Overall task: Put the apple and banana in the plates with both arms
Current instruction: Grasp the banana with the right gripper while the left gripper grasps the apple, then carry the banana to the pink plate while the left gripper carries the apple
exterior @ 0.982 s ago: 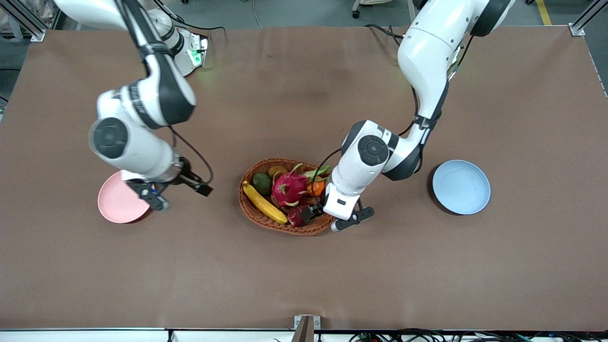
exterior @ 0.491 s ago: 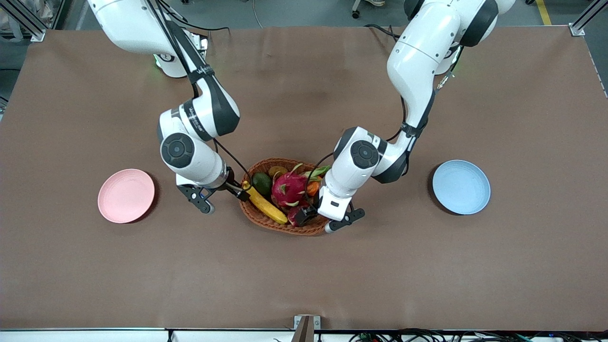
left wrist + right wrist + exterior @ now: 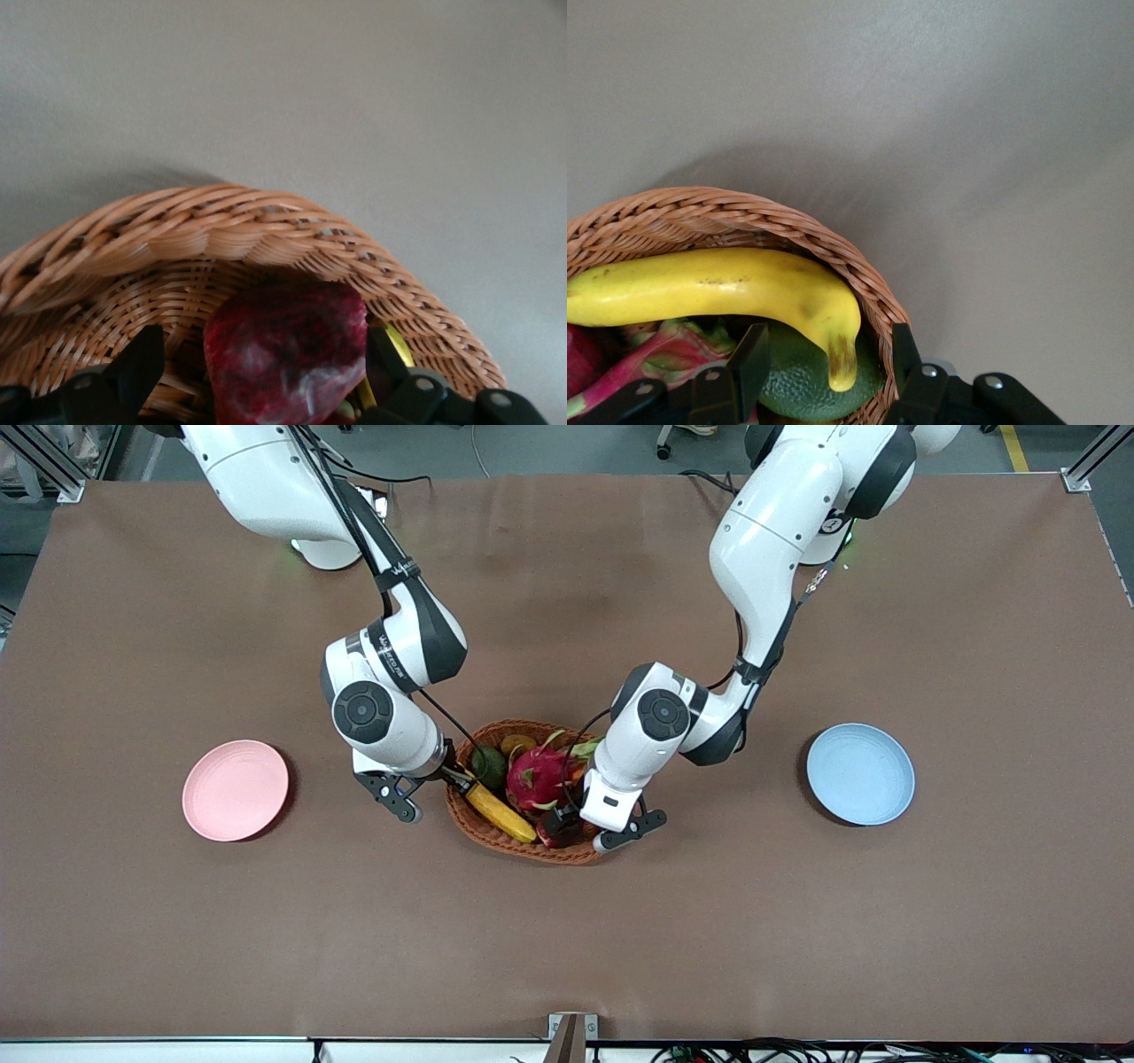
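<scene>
Now left hand (image 3: 266, 390) straddling apple (image 3: 288, 350), right hand (image 3: 824, 367) straddling banana (image 3: 718, 288)

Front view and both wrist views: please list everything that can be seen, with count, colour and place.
basket: 1, brown wicker, mid-table between the plates
banana: 1, yellow, in the basket at the right arm's end
apple: 1, dark red, in the basket, at the rim nearest the front camera
dragon fruit: 1, pink with green tips, middle of the basket
avocado: 1, dark green, in the basket, farther than the banana
pink plate: 1, empty, toward the right arm's end
blue plate: 1, empty, toward the left arm's end
right gripper: 1, black, jaws open around the banana's tip
left gripper: 1, black, jaws open around the apple
</scene>
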Tool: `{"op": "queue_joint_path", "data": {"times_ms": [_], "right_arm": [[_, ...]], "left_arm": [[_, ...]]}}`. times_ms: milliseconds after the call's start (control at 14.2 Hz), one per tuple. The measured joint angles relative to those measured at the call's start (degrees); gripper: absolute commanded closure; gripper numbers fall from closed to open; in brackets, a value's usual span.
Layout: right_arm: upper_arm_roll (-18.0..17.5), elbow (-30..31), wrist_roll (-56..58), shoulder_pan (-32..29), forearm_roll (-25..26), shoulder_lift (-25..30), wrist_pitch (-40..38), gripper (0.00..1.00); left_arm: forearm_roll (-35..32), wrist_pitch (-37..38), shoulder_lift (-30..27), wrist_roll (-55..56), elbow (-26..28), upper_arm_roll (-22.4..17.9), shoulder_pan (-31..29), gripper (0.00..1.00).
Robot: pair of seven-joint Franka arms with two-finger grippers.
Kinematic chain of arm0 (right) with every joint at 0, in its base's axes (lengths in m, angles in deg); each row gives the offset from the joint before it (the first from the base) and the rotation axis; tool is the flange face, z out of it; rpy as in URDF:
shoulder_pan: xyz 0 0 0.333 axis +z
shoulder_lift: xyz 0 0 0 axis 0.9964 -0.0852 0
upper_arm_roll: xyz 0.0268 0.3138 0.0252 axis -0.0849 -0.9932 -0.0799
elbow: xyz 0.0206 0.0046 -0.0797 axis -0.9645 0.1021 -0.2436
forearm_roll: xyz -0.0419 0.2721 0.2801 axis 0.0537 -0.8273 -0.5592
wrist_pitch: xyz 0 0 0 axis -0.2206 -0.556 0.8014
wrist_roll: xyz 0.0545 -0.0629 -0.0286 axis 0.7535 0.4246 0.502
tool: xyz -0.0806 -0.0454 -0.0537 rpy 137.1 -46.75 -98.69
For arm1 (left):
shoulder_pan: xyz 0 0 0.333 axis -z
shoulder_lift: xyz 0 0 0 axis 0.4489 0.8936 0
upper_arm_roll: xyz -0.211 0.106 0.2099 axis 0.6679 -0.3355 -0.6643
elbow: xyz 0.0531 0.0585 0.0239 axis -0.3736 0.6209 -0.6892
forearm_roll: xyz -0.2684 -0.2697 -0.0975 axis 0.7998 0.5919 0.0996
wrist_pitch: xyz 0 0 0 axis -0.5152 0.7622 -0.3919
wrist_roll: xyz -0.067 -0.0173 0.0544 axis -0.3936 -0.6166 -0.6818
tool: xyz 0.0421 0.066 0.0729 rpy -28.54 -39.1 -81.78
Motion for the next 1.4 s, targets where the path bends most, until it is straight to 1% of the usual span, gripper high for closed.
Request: {"op": "queue_joint_path", "data": {"times_ms": [140, 211, 281, 351, 421, 491, 561, 632, 702, 912, 1123, 1404], "right_arm": [[0.00, 0.00, 0.00, 0.24, 0.00, -0.41, 0.00, 0.51], [0.00, 0.01, -0.01, 0.36, 0.00, -0.58, 0.00, 0.55], [0.00, 0.02, -0.01, 0.49, 0.00, -0.69, 0.00, 0.62], [0.00, 0.03, -0.02, 0.61, 0.00, -0.73, -0.03, 0.71], [0.00, 0.05, -0.02, 0.71, 0.00, -0.73, -0.14, 0.83], [0.00, 0.05, -0.03, 0.76, 0.00, -0.73, -0.28, 0.94], [0.01, 0.05, -0.03, 0.76, 0.00, -0.73, -0.46, 0.99], [0.09, 0.04, -0.05, 0.76, -0.01, -0.71, -0.68, 1.00], [0.18, 0.01, -0.13, 0.76, -0.01, -0.67, -0.68, 1.00], [0.58, -0.26, -0.14, 0.65, -0.02, -0.53, -1.41, 1.00], [0.95, -1.25, 0.25, -0.02, -0.04, 0.34, -3.88, 1.00], [1.20, -3.14, 1.14, -1.35, -0.03, 3.79, -10.37, 1.00]], "left_arm": [[0.00, -1.32, 0.99, 0.00, -0.55, 0.01, 0.29, 0.00], [0.00, -2.13, 1.58, 0.00, -0.77, 0.03, 0.46, 0.00], [0.00, -2.75, 2.10, 0.00, -0.98, 0.03, 0.69, 0.03], [0.00, -3.04, 2.51, 0.02, -1.27, 0.04, 0.90, 0.15], [0.00, -3.18, 2.77, 0.03, -1.49, 0.08, 1.04, 0.32], [0.00, -3.19, 2.88, 0.08, -1.57, 0.18, 1.08, 0.44], [0.00, -3.19, 2.89, 0.31, -1.61, 0.26, 1.08, 0.53], [0.00, -3.19, 2.89, 0.74, -1.62, 0.26, 1.08, 0.57], [0.00, -3.19, 2.89, 1.29, -1.62, 0.26, 1.08, 0.58], [0.00, -3.17, 2.80, 1.80, -1.99, 0.27, 1.08, 0.59], [0.00, -2.62, 1.85, 2.10, -3.26, 0.19, 0.92, 0.59], [-0.02, 2.45, -1.99, 2.10, -3.60, -0.89, 0.13, 0.59]]}}
